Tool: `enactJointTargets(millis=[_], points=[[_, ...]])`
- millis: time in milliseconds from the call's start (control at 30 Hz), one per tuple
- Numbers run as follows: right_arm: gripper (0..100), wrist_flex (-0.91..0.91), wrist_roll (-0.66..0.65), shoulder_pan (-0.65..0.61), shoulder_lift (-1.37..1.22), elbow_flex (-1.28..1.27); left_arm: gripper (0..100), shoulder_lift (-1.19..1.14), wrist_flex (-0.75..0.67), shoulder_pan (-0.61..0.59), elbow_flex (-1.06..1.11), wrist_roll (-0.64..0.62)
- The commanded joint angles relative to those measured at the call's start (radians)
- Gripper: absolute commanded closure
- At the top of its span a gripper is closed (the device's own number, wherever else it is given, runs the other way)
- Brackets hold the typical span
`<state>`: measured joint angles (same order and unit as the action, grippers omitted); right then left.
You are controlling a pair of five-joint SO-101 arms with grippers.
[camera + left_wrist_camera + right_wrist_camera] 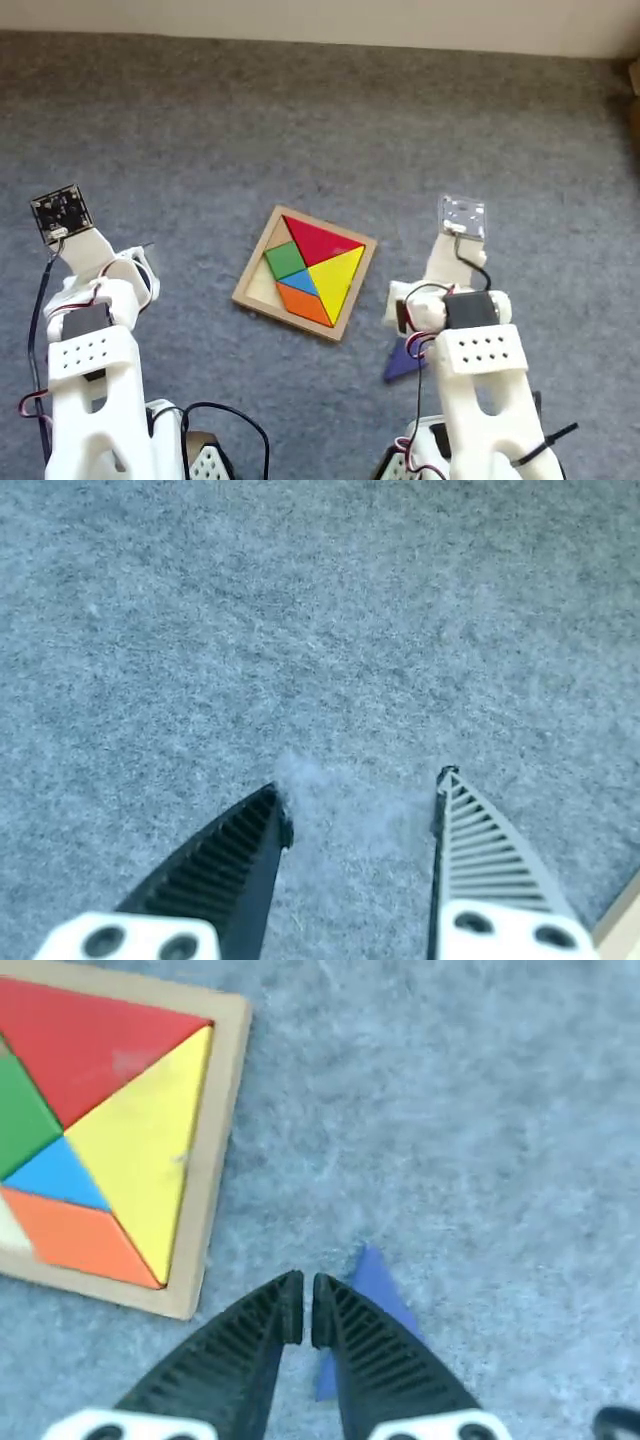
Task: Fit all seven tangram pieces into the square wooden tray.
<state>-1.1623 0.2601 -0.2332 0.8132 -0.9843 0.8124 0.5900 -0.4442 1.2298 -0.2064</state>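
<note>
Checking in from the remote station. The wooden tray [330,225] sits about dead centre of the high view, turned like a diamond on the grey carpet [200,130]. I count five pieces in it: red triangle [320,240], yellow triangle [338,278], green square [285,260], small light-blue triangle [300,282] and an orange piece [305,303]. The tray's left side is bare wood.

A blue piece [403,362] lies on the carpet at lower right of the frame, half under my right arm. The right gripper [300,1310] has its fingers practically together with nothing between them, and the blue piece is just beside one finger. The left gripper [362,800] has its fingers well apart over plain carpet.
</note>
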Motion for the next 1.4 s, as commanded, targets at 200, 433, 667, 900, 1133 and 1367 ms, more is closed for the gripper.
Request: enactJointTargets(millis=[200,433,667,900,1133,1367], points=[[66.7,-0.111,0.017,0.028,0.018,-0.018,77,0.024,-0.018,0.019,-0.005,0.009],[65.4,-0.01,0.018,-0.045,0.018,-0.147,77,0.024,-0.018,0.019,-0.005,0.009],[65.4,0.048,0.115,-0.156,0.016,-0.196,77,0.024,-0.018,0.019,-0.005,0.009],[65.6,0.133,0.115,-0.157,0.016,-0.206,77,0.024,-0.018,0.019,-0.005,0.009],[65.6,0.14,0.115,-0.157,0.015,-0.206,77,0.024,-0.018,0.019,-0.005,0.009],[65.6,0.151,0.15,-0.142,-0.228,-0.173,77,0.022,-0.018,0.019,-0.005,0.009]])
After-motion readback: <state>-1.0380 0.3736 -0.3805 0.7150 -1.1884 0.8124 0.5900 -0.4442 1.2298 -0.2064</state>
